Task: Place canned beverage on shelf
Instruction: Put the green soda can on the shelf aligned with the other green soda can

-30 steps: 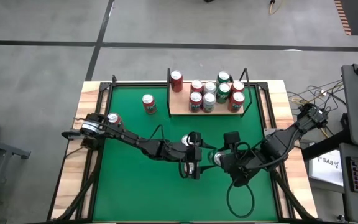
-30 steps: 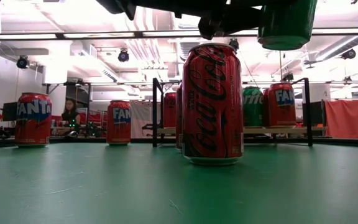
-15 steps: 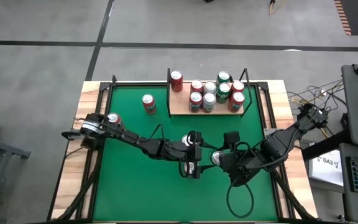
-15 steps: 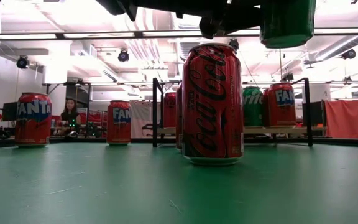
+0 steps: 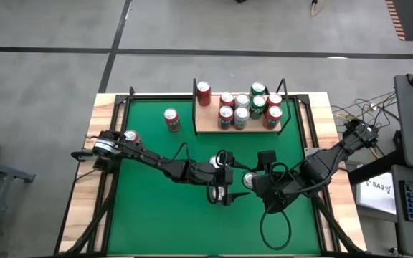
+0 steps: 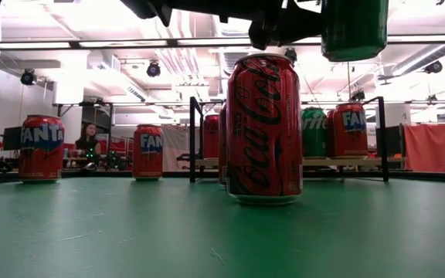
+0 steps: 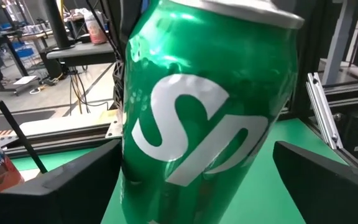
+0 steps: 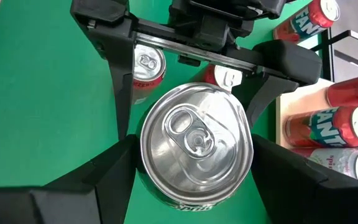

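A green Sprite can (image 8: 194, 140) hangs above the middle of the green table, with my right gripper (image 5: 255, 183) shut on it. In the low view the can (image 6: 354, 27) is well off the table. My left gripper (image 5: 235, 179) reaches in level from the table's left and is open. Its fingers (image 7: 67, 183) stand on either side of the can's wall without touching it. The shelf (image 5: 206, 120), a tan board with black uprights, sits at the far side of the table. Several red and green cans stand upright on the shelf. My right gripper pinches the Sprite can's side wall just below the top rim (image 8: 144, 177) between its two fingers (image 8: 107, 174). The fingers slant down from the table's right. The can is lifted clear of the table, roughly upright with its top up.
A red Coca-Cola can (image 6: 265, 127) stands on the table under the grippers. Two Fanta cans (image 5: 171, 118) (image 5: 130, 136) stand on the table's left part. The shelf's black uprights (image 6: 194, 139) rise at its ends.
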Available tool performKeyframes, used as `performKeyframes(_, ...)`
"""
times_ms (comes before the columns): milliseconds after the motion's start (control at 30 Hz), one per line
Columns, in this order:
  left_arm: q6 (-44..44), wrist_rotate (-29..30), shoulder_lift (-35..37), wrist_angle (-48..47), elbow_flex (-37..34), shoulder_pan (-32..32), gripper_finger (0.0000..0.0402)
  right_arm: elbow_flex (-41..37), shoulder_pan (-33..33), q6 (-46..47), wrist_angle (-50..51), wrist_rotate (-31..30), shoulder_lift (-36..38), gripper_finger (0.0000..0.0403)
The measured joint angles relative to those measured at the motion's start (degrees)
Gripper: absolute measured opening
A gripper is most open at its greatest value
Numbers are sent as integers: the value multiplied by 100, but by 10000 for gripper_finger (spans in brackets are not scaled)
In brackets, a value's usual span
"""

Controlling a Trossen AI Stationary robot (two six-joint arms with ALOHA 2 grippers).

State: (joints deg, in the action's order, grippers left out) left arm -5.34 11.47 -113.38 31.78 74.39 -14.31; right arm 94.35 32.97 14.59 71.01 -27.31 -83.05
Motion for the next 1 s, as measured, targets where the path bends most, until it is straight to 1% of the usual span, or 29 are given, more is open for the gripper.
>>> performKeyframes(200,3,0,0,205,0,4,389,0,0,-13,-172,-40,-4,265)
performKeyframes(333,6,1,0,254,3,11,375,-2,-2,2,-171,-46,-6,265)
performKeyframes(433,8,5,0,230,51,11,353,-2,-1,6,-174,-21,-7,265)
performKeyframes(600,-13,45,0,226,79,11,293,-2,0,102,-167,13,-7,264)
performKeyframes(667,7,127,0,216,79,4,288,-2,0,133,-146,33,-7,264)
performKeyframes(700,31,173,0,201,79,1,288,-3,-1,138,-141,42,-7,272)
performKeyframes(867,221,622,0,161,57,-8,288,-9,-9,535,-143,-64,-7,345)
performKeyframes(933,242,1070,0,132,57,-26,288,-9,-11,640,-132,-92,-7,358)
performKeyframes(1000,221,1610,0,97,57,-55,288,33,-18,863,-80,-135,-7,362)
